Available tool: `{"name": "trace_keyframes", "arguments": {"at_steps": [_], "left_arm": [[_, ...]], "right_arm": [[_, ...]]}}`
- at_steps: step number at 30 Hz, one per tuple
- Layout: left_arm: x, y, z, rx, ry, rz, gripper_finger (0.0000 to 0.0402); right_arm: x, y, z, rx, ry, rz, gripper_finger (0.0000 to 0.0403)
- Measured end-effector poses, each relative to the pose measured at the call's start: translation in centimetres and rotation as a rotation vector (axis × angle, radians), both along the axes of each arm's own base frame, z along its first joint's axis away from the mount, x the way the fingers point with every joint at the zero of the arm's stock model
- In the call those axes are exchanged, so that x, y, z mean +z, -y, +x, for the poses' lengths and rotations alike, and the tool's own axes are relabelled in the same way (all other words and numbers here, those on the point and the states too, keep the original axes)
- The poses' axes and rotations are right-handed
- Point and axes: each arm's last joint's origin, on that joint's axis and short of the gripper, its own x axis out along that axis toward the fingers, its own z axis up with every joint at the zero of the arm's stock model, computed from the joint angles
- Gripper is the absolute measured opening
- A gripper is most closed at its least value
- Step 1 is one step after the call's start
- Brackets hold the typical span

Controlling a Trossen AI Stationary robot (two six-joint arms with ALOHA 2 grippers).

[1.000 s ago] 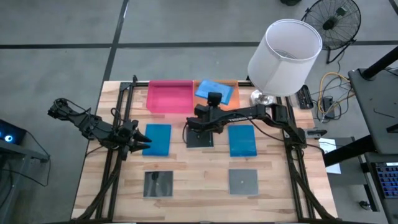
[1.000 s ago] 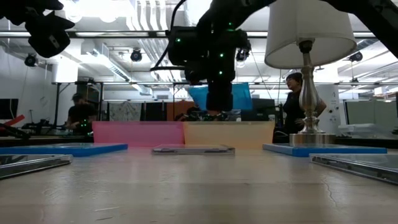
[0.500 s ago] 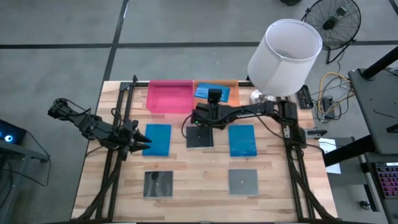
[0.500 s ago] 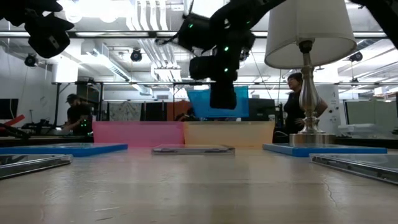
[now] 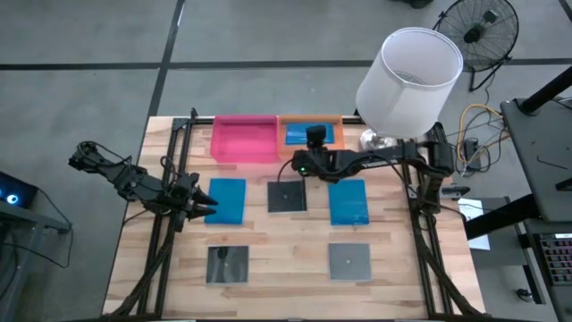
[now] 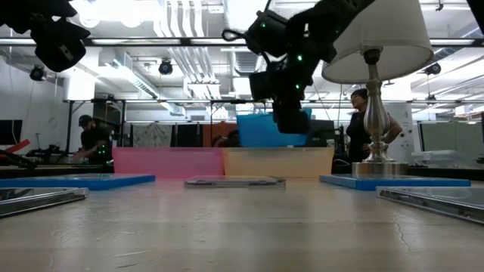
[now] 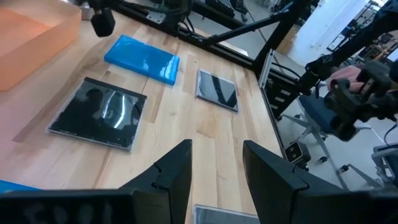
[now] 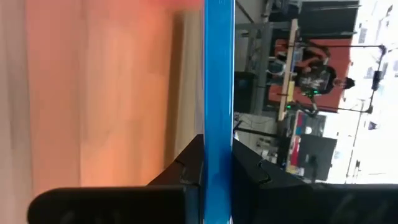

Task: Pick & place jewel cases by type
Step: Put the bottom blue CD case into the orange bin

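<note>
**Blue case held over the orange tray**

The right claw (image 5: 315, 136) is clamped on a blue jewel case (image 5: 298, 135), holding it above the orange tray (image 5: 336, 132) at the upper middle of the high view (the low view shows the case clear of the tray's wall). The pink tray (image 5: 243, 139) sits just left of it. On the desk (image 5: 286, 264) lie two more blue cases (image 5: 227, 200) (image 5: 348, 202) and three dark square cases (image 5: 289, 197) (image 5: 227, 264) (image 5: 349, 261). The left claw (image 5: 206, 204) waits at the left, fingers partly apart with nothing between them, beside the left blue case.
</note>
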Motion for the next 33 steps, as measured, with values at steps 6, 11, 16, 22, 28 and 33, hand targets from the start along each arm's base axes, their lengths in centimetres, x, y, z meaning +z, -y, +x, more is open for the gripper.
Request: {"name": "trace_keyframes", "arguments": {"at_steps": [6,11,16,22,28,33], "left_arm": [[0.0,0.0,0.0,0.0,0.0,0.002,0.0126],[0.0,0.0,0.0,0.001,0.0,0.003,0.0126],[0.0,0.0,0.0,0.006,0.001,0.006,0.0126],[0.0,0.0,0.0,0.007,0.001,0.007,0.0126],[0.0,0.0,0.0,0.007,0.001,0.007,0.0126],[0.0,0.0,0.0,0.015,0.003,0.01,0.0126]], "right_arm": [[-0.8,1.0,0.1,0.008,0.011,0.001,0.0029],[-1.5,1.6,-0.3,0.003,0.015,0.02,0.0029],[-2.2,2.1,-0.6,0.042,0.0,0.045,0.0029],[-2.6,3.0,-1.0,0.044,0.006,0.087,0.0029],[-2.5,3.6,-1.0,0.042,0.028,0.099,0.0037],[-2.3,3.8,-0.8,0.067,0.067,0.151,0.0064]]}}
